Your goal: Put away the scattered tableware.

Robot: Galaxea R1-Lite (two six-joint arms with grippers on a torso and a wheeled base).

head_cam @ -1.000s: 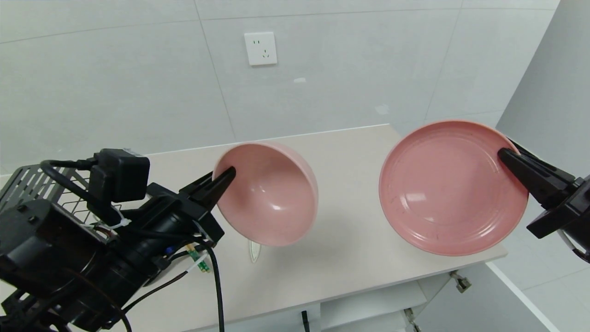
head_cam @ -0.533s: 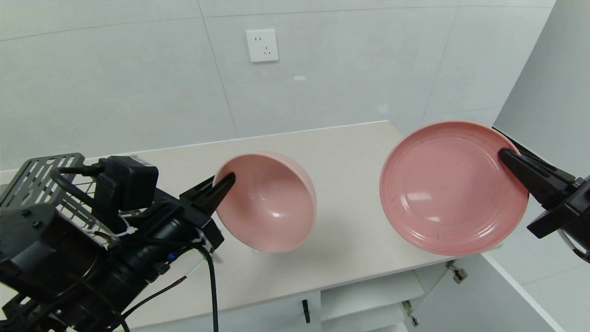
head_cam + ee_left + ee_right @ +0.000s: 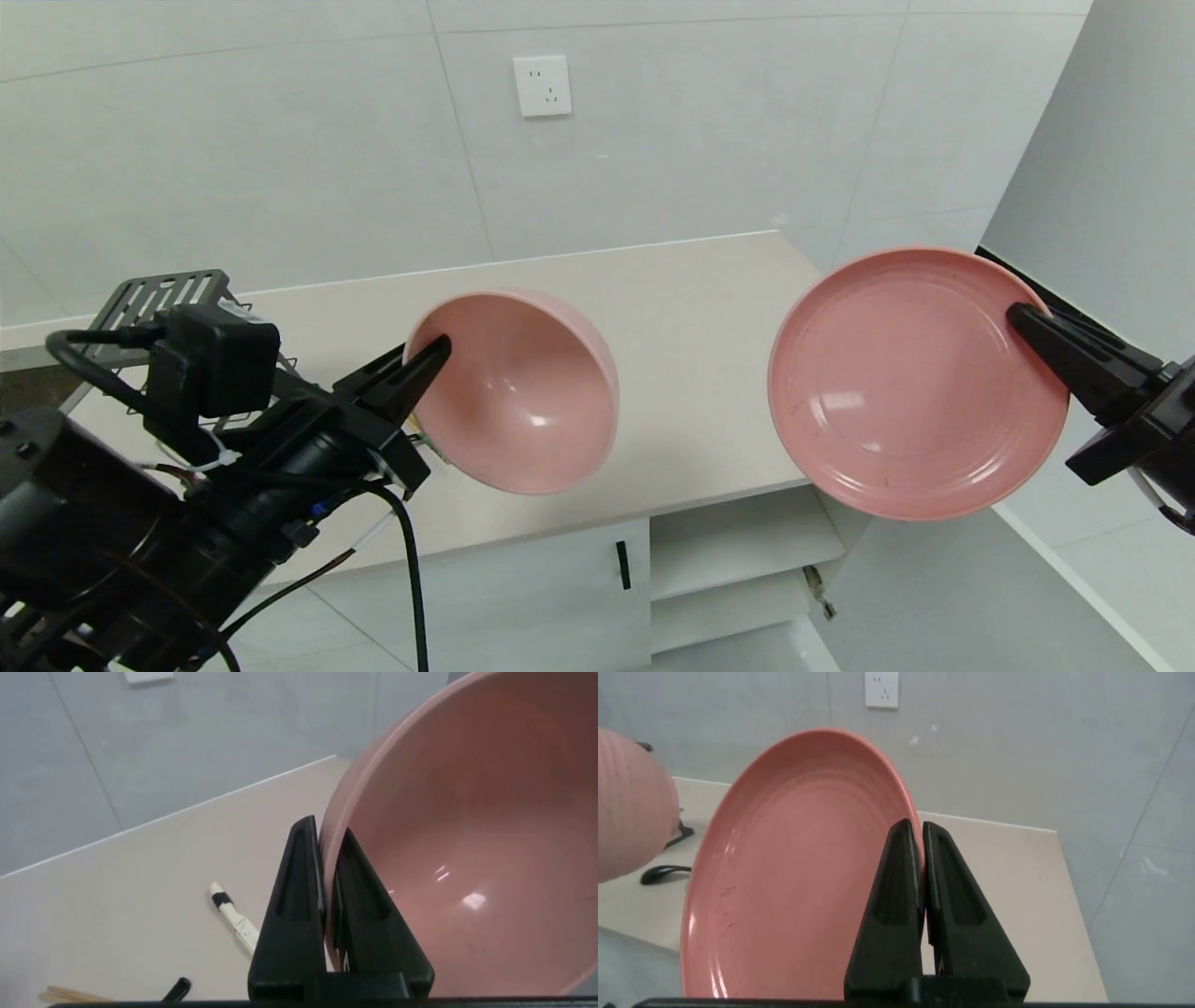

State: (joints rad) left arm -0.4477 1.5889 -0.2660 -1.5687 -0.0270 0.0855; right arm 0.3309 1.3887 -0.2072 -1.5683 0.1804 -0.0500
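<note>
A pink bowl hangs tilted above the beige counter, its rim pinched by my left gripper, which is shut on it. The left wrist view shows the bowl close up with the gripper clamped on its edge. A pink plate is held on edge over the counter's right end by my right gripper, shut on its rim. In the right wrist view the plate faces sideways, the gripper on its edge.
A black wire rack stands at the counter's back left. A white-handled utensil and wooden chopstick tips lie on the counter. A dark spoon rests there too. White cabinet shelves open below; a wall rises at right.
The head camera has shifted, so the counter edge and cabinet below now show more. The bowl sits a little more to the left in view; both grippers keep their hold.
</note>
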